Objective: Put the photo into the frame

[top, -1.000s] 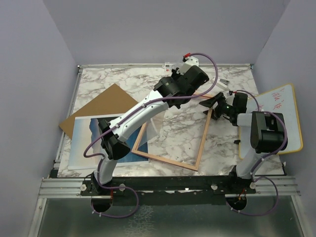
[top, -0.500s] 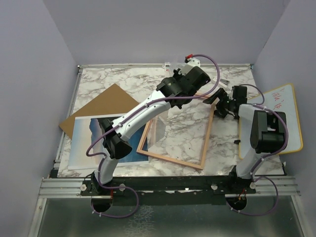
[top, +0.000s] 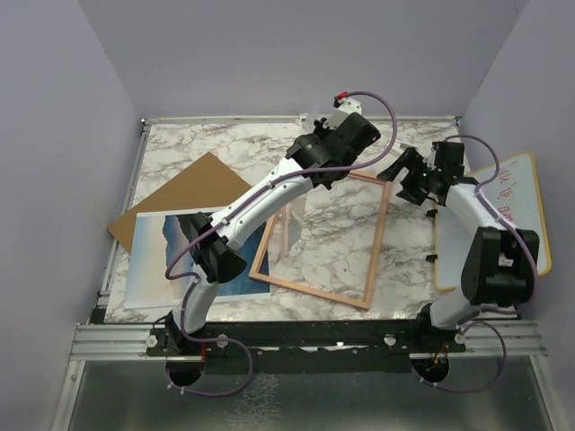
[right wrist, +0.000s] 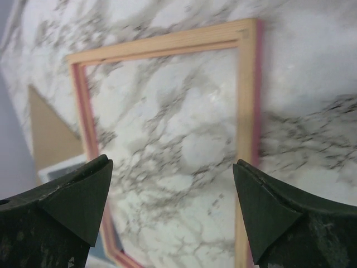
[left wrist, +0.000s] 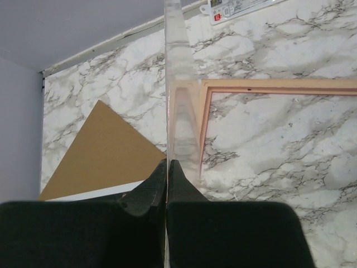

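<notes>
The frame [top: 378, 238] lies flat mid-table, light wood side up with a pink edge; its far rail [left wrist: 279, 86] and one side rail [right wrist: 248, 111] show in the wrist views. My left gripper [left wrist: 167, 162] is shut on a clear pane [left wrist: 181, 111], which stands on edge over the frame's left part [top: 286, 229]. My right gripper [top: 402, 180] hovers wide open [right wrist: 173, 206] just past the frame's far right corner, holding nothing. The photo [top: 153, 256], blue sea with a white border, lies at the near left, partly under the left arm.
A brown backing board [top: 184, 189] lies at the far left, overlapping the photo's far edge. A wood-edged whiteboard [top: 530, 211] with red writing hangs over the table's right edge, under the right arm. A small white label [left wrist: 240, 5] sits at the far edge.
My right gripper opened wider and drew back right, away from the frame's far right corner. The frame slid slightly right. My left gripper stayed shut on the pane.
</notes>
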